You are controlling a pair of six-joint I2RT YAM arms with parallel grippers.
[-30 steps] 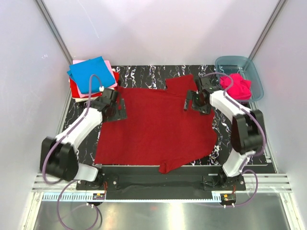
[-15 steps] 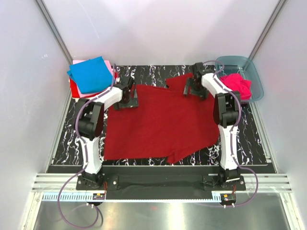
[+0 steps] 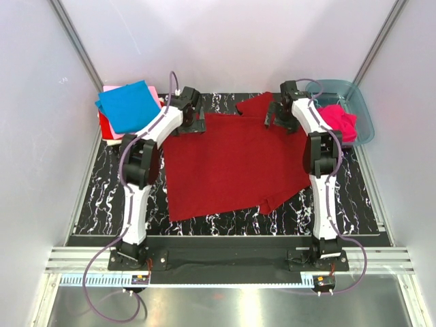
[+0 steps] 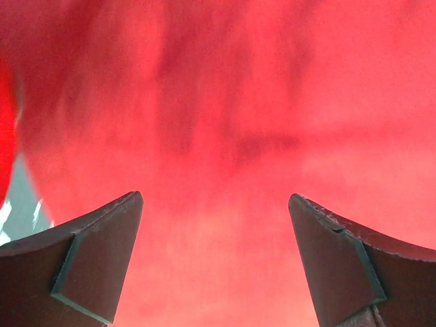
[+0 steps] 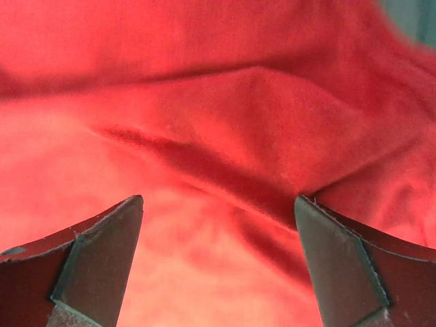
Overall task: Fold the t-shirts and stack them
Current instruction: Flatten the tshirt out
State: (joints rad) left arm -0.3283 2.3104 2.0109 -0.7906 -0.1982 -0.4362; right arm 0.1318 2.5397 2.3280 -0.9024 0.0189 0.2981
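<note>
A large dark red t-shirt (image 3: pixel 235 160) lies spread flat on the black marbled table (image 3: pixel 105 197), with a sleeve (image 3: pixel 255 105) at its far edge. My left gripper (image 3: pixel 194 122) is at the shirt's far left corner, and my right gripper (image 3: pixel 277 117) is at its far right, beside the sleeve. In both wrist views the jaws stand wide apart with nothing between them. Red cloth fills the left gripper's (image 4: pixel 214 204) view. A fold ridge (image 5: pixel 225 184) crosses under the right gripper (image 5: pixel 219 204). A hot pink t-shirt (image 3: pixel 337 122) is bunched in the tub.
A stack of folded t-shirts sits at the far left corner, bright blue (image 3: pixel 128 105) on top, with pale pink (image 3: pixel 155 95) and red (image 3: pixel 109 128) under it. The translucent blue-grey tub (image 3: pixel 361 109) stands at the far right. Both arms are stretched out towards the far wall.
Both arms have reached towards the far side of the table. The dark red shirt has slid that way with them, and its near hem now lies farther from the front edge.
</note>
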